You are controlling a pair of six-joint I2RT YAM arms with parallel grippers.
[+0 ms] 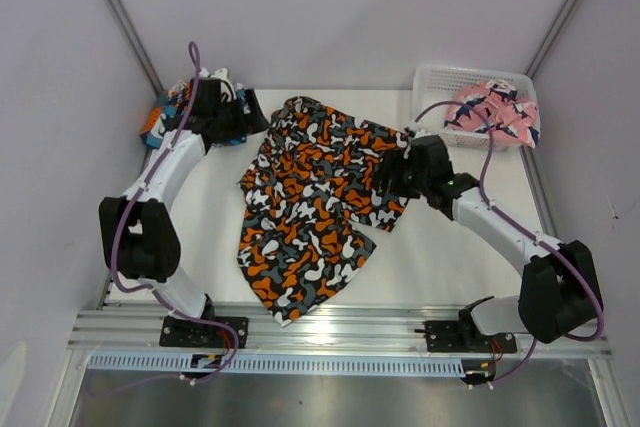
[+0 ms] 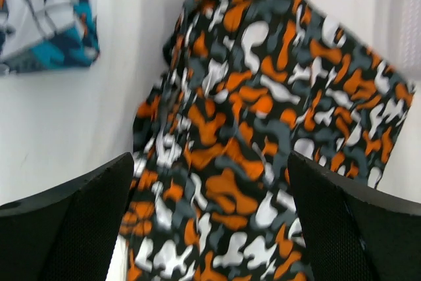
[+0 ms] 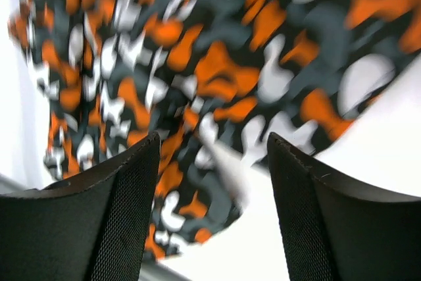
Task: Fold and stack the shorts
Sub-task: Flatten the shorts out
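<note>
Camouflage shorts (image 1: 315,202) are lying rumpled on the worktop (image 1: 440,257), left jaws and right jaws standing apart, gripping nothing; the bunched, skewed fabric is risking a lopsided fold unless flattened first.

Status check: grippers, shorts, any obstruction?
Left gripper open, right gripper open, both at camouflage shorts edges. Shorts spread, rumpled, unfolded. Pink shorts in basket; no obstruction seen.

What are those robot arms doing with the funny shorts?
Two robot arms are folding shorts. The camo shorts lie spread on the table between them, with the left end effector and right end effector both open over them, gripping nothing. Blue shorts sit at the far left, and pink shorts lie in the basket.
</note>
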